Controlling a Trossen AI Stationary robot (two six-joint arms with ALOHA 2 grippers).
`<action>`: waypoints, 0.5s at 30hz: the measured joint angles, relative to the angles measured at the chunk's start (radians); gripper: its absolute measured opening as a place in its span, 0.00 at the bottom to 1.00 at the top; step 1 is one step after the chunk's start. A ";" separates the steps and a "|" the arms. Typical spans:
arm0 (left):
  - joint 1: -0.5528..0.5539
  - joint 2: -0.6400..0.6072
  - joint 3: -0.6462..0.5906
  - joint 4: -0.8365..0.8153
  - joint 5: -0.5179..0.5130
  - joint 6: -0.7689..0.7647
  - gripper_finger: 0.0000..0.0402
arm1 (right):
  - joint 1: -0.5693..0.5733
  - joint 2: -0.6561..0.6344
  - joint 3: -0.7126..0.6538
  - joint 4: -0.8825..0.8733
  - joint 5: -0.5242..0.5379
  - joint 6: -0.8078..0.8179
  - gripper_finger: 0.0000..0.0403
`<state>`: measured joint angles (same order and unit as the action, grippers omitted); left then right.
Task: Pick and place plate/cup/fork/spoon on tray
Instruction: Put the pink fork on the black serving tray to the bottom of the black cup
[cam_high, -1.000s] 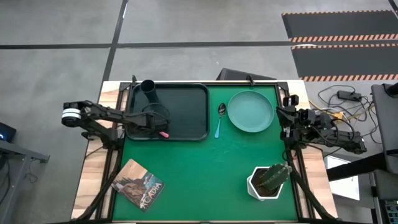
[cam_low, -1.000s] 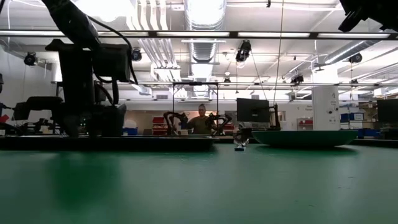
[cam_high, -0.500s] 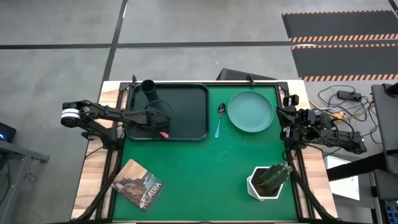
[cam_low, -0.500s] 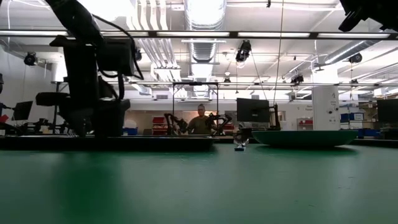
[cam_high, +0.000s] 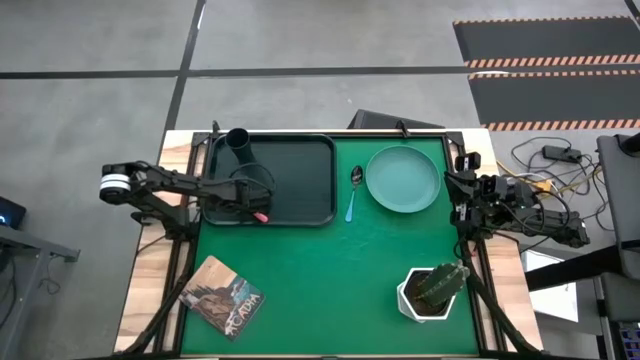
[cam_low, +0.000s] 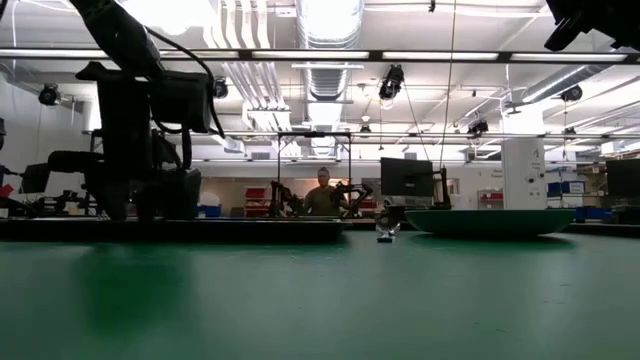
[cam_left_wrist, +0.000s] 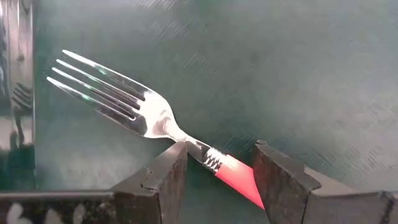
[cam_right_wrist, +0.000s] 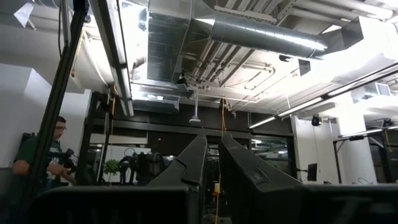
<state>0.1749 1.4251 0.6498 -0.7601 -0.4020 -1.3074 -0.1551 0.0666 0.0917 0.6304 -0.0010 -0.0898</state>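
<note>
Two things differ from half a second ago, both small: in the low view the left arm has shifted a little toward the left of the picture, and in the high view its wrist has drawn back slightly over the tray; everything else lies as it did.

On the green tabletop (cam_high: 320, 270) the tray (cam_high: 300, 180) is the landmark. The left tool (cam_high: 256, 207) hangs over the near left part of the tray. Its fingers (cam_left_wrist: 165, 180) are apart, one on each side of the fork (cam_left_wrist: 155, 121), where the metal neck meets the pink handle. The fork lies flat on the tray floor; I cannot tell if the fingers touch it. The plate (cam_high: 403, 179) sits well to the right of the tray, on the tabletop. The cup (cam_high: 238, 141) stands in the far left corner of the tray. The spoon (cam_high: 353, 192) lies between the tray and the plate, on the tabletop.

The right tool (cam_right_wrist: 210, 168) waits at the right edge of the tabletop, far from the tray, with its fingers close together and holding nothing.
</note>
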 joint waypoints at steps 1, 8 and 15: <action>0.000 0.001 0.005 0.002 -0.010 0.036 0.38 | 0.000 0.000 0.000 0.000 0.000 -0.001 0.08; 0.024 -0.001 0.056 0.016 -0.071 0.377 0.31 | 0.000 0.000 0.000 0.011 0.002 -0.016 0.08; 0.022 -0.038 0.103 0.000 -0.033 0.260 0.28 | 0.000 0.000 0.000 0.012 0.002 -0.010 0.08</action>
<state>0.1967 1.3868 0.7526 -0.7602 -0.4352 -1.0472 -0.1550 0.0666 0.0917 0.6424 0.0006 -0.0995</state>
